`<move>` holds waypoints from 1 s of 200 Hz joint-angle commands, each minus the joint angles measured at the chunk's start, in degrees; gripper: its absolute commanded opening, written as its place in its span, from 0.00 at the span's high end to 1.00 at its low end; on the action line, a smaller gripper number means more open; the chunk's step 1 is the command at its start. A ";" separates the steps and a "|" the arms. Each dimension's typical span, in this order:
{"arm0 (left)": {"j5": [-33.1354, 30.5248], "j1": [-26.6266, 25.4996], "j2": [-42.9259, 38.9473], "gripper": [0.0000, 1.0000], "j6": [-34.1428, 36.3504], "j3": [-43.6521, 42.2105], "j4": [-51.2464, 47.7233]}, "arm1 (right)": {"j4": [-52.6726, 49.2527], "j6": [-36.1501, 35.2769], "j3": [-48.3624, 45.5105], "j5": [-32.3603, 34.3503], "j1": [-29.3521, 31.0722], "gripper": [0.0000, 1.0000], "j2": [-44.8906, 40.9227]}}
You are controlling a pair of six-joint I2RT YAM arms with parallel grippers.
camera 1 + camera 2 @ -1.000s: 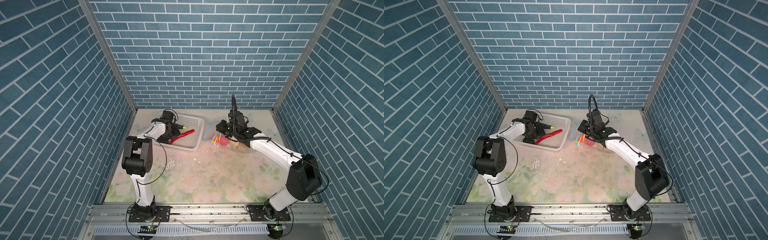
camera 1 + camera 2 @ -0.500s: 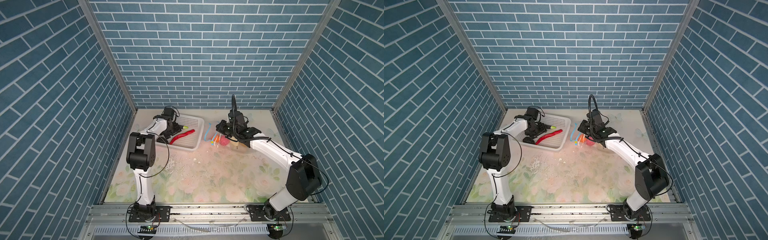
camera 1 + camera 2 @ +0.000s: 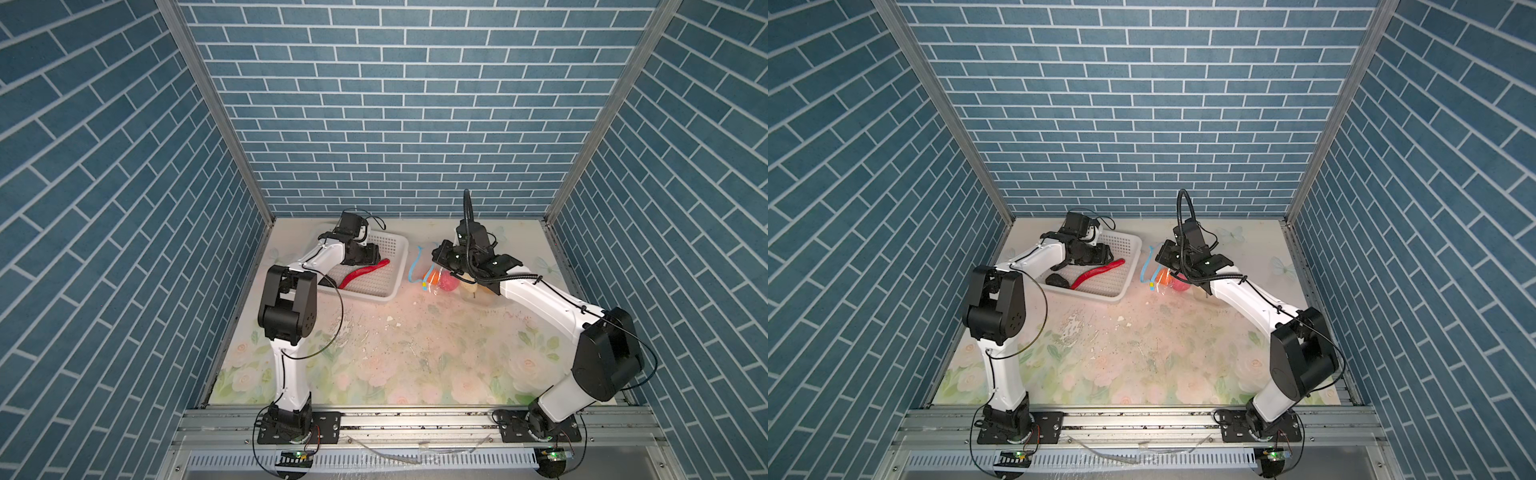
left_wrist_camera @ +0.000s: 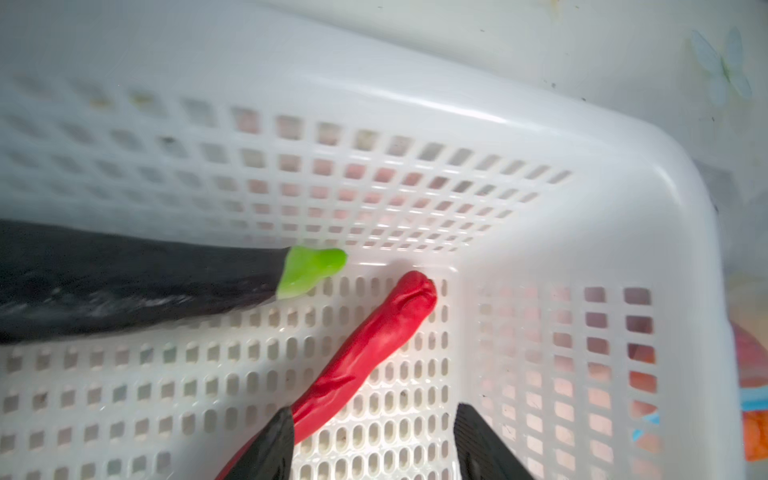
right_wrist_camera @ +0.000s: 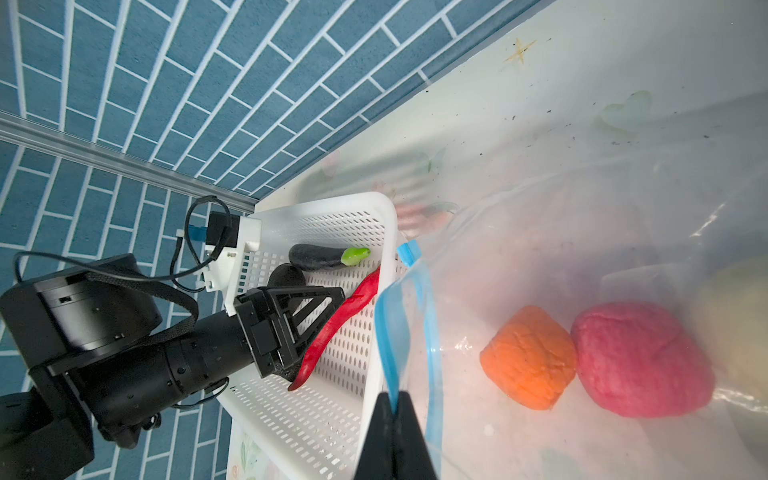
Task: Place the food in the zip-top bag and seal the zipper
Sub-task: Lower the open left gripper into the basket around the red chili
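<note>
- Left arm (image 3: 322,255): white links, black joints; a thin black cable (image 3: 341,309) loops at its elbow's 3 o'clock.
- Right arm (image 3: 536,297): same colours; a ribbed black hose (image 3: 467,216) at its wrist's 12 o'clock.
- Left gripper (image 5: 330,311): black, trussed triangular fingers.
- Base plates (image 3: 328,430): black, silver screws.

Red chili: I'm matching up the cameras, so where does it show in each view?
In a top view: chili in the basket, by the left gripper.
In a top view: likewise, in the basket.
Left wrist: chili between the eggplant and a finger of the gripper.
Right wrist: chili in the basket, between left gripper and zipper.
Landmark: the white basket.
</note>
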 commanded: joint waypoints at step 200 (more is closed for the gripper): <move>-13.81 -5.28 13.67 0.50 16.01 15.07 -9.57 | -1.95 0.54 3.37 0.32 -0.34 1.00 -0.26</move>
